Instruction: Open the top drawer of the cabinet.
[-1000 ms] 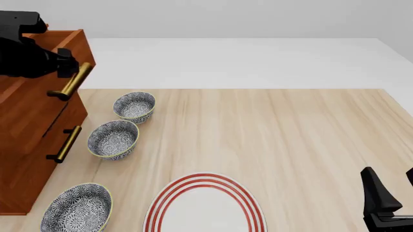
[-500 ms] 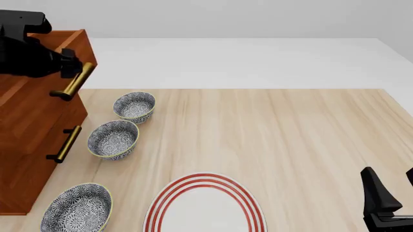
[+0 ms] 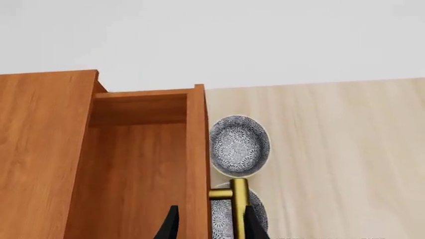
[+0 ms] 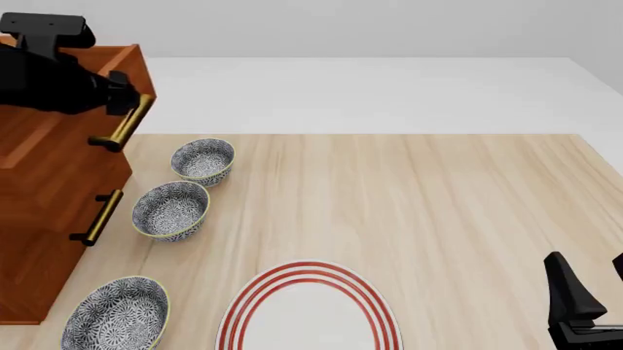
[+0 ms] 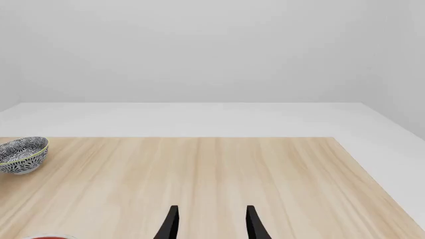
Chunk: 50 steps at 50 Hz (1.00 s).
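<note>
left claw [image 4: 125, 98] open around top drawer [image 4: 58, 157] handle | right claw [image 5: 209, 224] open, idle

Left gripper [image 4: 125, 93] raised and open; right gripper [image 4: 594, 292] parted, low.

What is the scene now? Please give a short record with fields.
drawer: top drawer pulled partly out of the cabinet, inside visible
handle: brass bar, between left gripper's open fingers
right gripper: idle above the table, jaws apart, holding nothing
bowls: three patterned bowls, far, middle, near, beside the cabinet
plate: red-ringed plate at near edge
</note>
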Motion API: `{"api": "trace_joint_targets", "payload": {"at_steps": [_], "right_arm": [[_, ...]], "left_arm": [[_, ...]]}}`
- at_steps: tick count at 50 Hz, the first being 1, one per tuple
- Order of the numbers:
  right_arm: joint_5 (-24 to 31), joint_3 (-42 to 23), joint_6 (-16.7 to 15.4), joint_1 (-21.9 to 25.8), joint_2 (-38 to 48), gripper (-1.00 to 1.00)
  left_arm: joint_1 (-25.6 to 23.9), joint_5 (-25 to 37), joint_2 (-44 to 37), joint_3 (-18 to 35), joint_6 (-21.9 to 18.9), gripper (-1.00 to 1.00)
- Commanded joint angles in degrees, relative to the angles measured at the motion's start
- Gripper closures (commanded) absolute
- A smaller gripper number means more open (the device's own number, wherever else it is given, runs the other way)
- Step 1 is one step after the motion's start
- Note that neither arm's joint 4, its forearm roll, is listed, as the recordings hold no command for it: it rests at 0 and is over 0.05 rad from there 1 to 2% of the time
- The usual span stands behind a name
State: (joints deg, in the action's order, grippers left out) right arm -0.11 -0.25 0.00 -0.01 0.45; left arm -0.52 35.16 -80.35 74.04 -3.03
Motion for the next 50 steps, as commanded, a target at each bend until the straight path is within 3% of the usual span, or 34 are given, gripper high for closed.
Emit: {"api": "trace_joint_targets", "payload": {"at_steps": [1,26,50], "right_arm": [[0.00,0.00,0.00,0.00,0.01,-1.00],[0.00,0.00,0.00,-0.01,-0.01,-1.00],[0.00,0.00,0.00,-0.01,0.00,-1.00]], "left_arm": [[-1.82,1.18,-5.24,-2.30,0.03,-1.00],[-2.96,2.47,-6.54,-1.24,-1.59,-1.00],[-6.28,2.41,-6.81,-1.73,-0.13,-1.00]]}}
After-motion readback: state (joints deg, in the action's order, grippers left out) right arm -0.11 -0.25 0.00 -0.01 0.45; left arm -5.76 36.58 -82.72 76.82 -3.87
